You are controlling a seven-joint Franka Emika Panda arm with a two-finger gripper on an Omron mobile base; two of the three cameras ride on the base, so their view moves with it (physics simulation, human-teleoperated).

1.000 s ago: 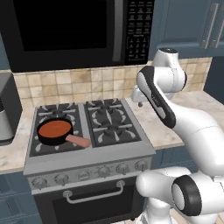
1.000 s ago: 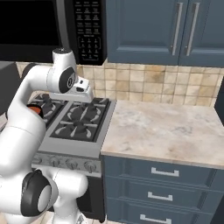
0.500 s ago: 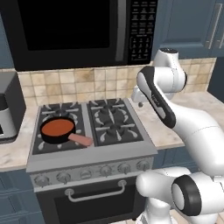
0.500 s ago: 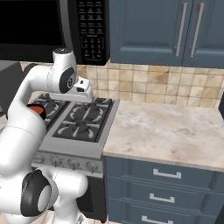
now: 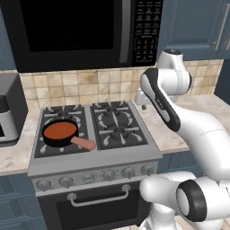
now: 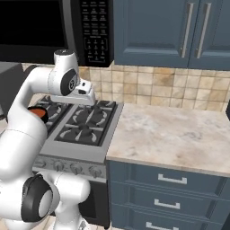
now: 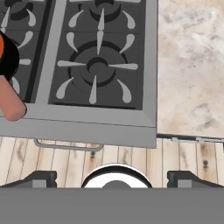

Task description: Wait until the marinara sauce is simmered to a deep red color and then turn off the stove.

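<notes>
The marinara sauce (image 5: 59, 130) is an orange-red disc in a small black pan on the stove's (image 5: 96, 158) front left burner. The pan's pinkish handle (image 5: 83, 143) points to the front right. My gripper (image 5: 143, 103) hangs high in front of the stove's right half, well to the right of the pan and touching nothing. In the hand view its fingertips (image 7: 43, 177) stand wide apart, open and empty, over the floor in front of the stove, with the pan's handle (image 7: 11, 103) at the left edge. A row of round knobs (image 5: 96, 175) lines the stove's front.
A black microwave (image 5: 72, 31) hangs over the stove. A grey toaster oven (image 5: 9, 112) stands on the counter to the left. A marble counter (image 6: 179, 134) runs to the right, with blue drawers (image 6: 166, 179) below and blue cabinets (image 6: 179, 31) above.
The whole picture has drifted slightly rightward in both base views, so the camera has moved. The arm keeps its pose, the gripper stays open, and the sauce looks the same colour.
</notes>
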